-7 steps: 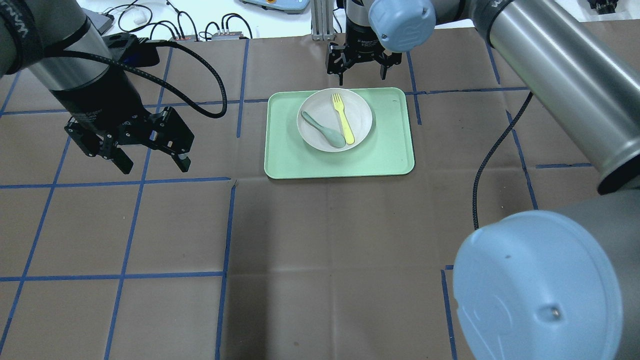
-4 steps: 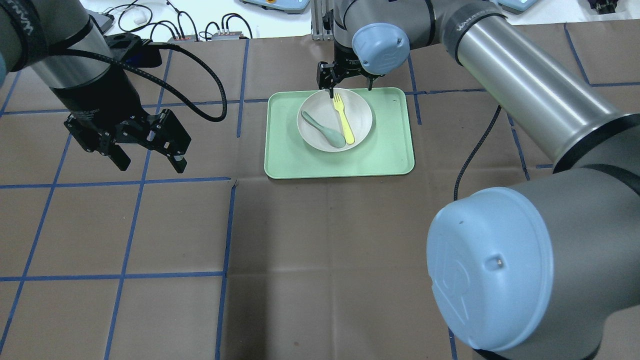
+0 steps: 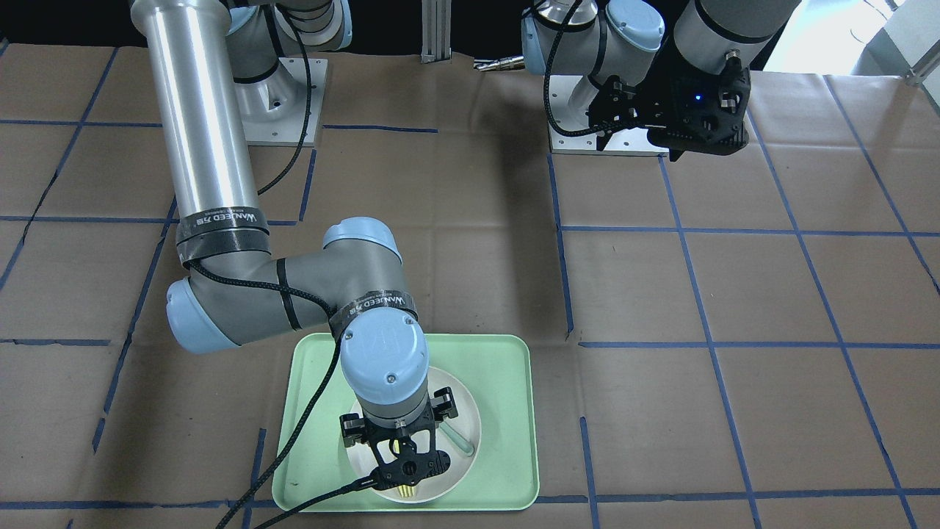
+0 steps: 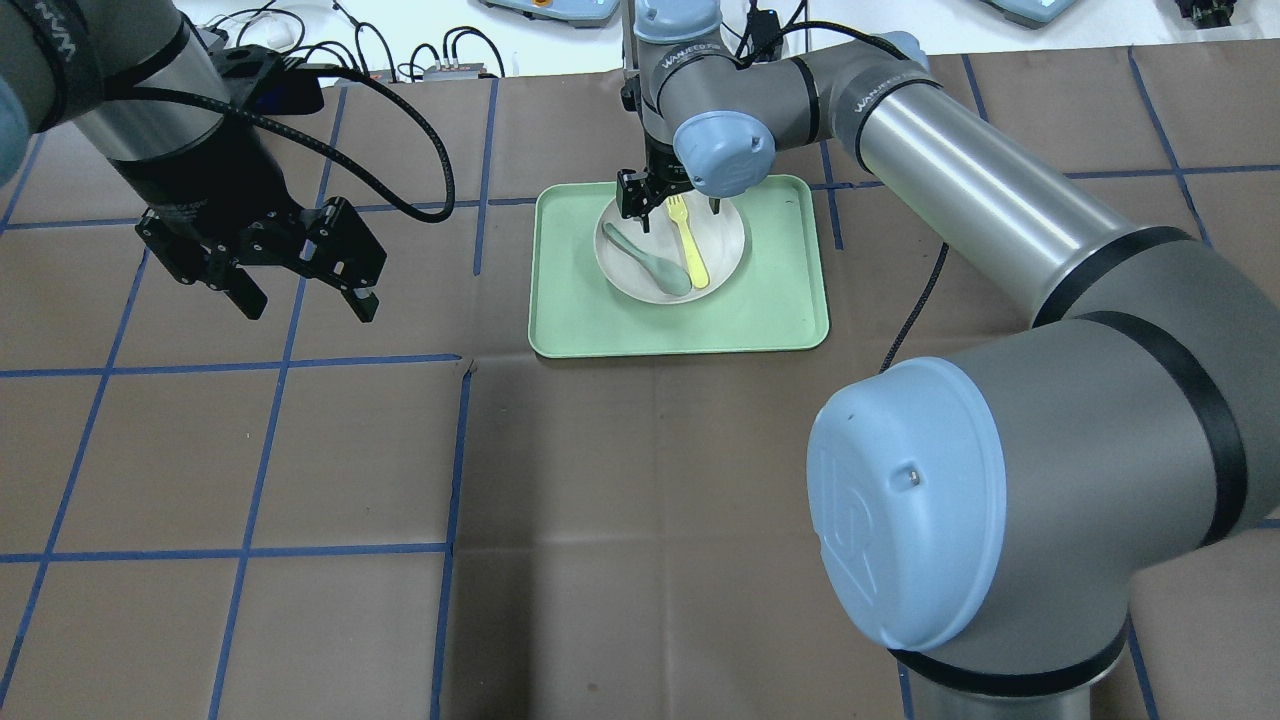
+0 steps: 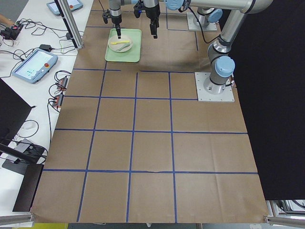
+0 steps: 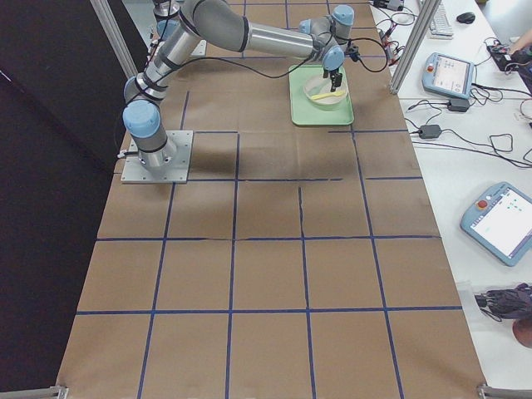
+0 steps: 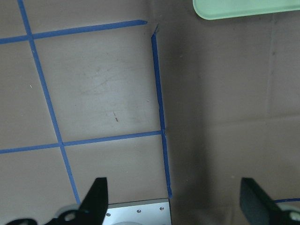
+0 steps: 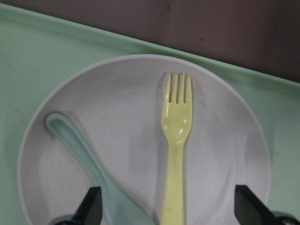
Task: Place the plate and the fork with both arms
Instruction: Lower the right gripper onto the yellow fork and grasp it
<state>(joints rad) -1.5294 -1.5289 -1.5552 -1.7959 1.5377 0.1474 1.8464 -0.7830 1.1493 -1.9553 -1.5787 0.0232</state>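
Left gripper (image 4: 307, 306) hangs over bare table (image 4: 640, 500) toward the far left corner; jaws spread wide, nothing held; its wrist view shows only brown paper, blue tape lines, a bit of the tray and part of a white arm base plate, so it looks parked clear while the other arm works.

Tray (image 4: 780, 310) lies near the middle of the table's far edge; plate (image 4: 725, 245) sits in it, toward the tray's far side; teal spoon (image 4: 650, 262) lies in the plate's left half; fork (image 4: 690, 250) lies just right of it, tines toward the far edge, handle end on the near rim.

Right gripper (image 4: 670, 208) is low over the plate's far half; jaws wide and empty; fingers straddle the fork, one on each side, probably lined up to close across its neck; likely step: picking the fork, not yet gripped; plate not yet handled; the spoon's bowl sits close to the fork handle, so closing might catch it.
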